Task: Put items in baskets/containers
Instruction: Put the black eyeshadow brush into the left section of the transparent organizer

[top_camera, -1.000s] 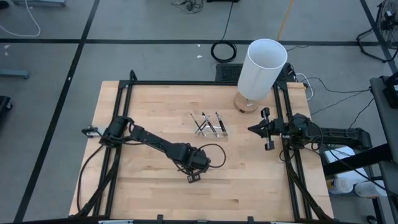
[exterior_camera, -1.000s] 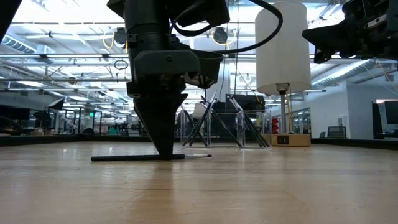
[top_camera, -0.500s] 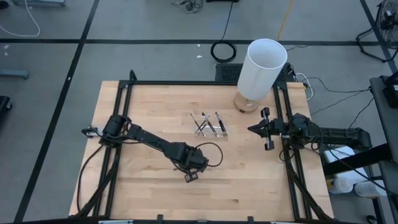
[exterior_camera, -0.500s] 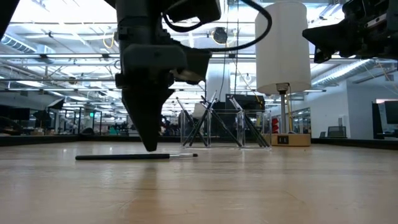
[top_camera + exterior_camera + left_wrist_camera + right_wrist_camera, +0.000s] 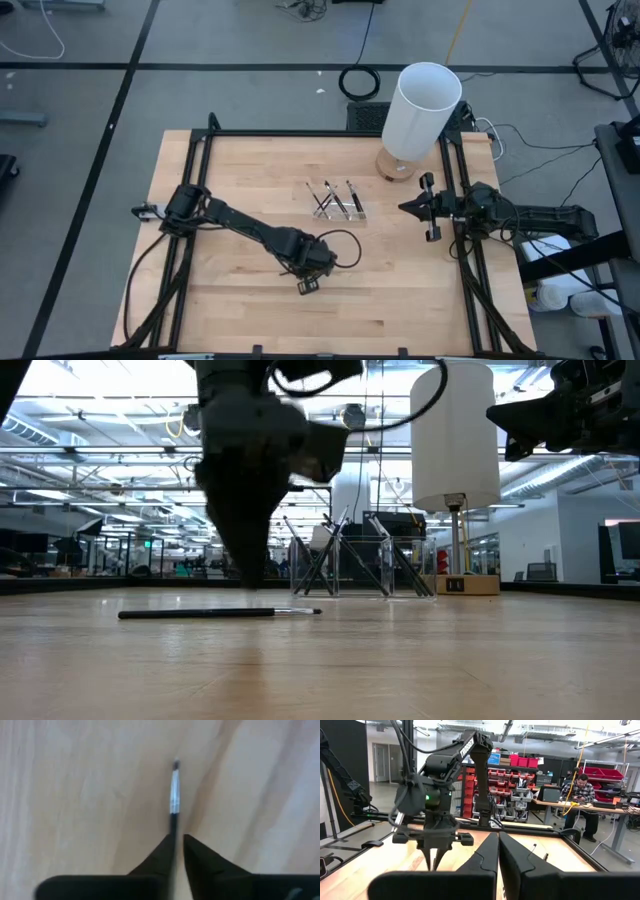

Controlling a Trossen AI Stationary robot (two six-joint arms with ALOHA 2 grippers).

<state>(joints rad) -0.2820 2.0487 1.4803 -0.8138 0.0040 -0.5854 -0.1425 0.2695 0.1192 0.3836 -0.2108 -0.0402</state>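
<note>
Spreading under everything is the pale wooden table (image 5: 230,160), smooth planks with fine grain, framed by dark metal rails. Next in size is one tall white cylinder (image 5: 422,110), matte and round-mouthed, standing on a round wooden base at the far right corner. My two arms are dark and jointed. My left gripper (image 5: 243,570) hangs point-down just above the board near the table's middle front, its two tapered black fingers (image 5: 200,857) parted by a narrow slit. One stick (image 5: 215,614) lies flat on the wood directly beneath those tips, thin and dark with a silvery ferrule and a tiny dark end; in the left wrist view it runs out from between the fingers, and I am not pinching it. My right gripper (image 5: 405,208) waits at the right edge of the table, its fingers pressed together on nothing. One small clear tray (image 5: 338,204), nearly transparent and rectangular, sits near the middle of the table, well apart from my left gripper. Several more sticks lean crossed inside it; I count about five, though they overlap too much for me to be sure.
</note>
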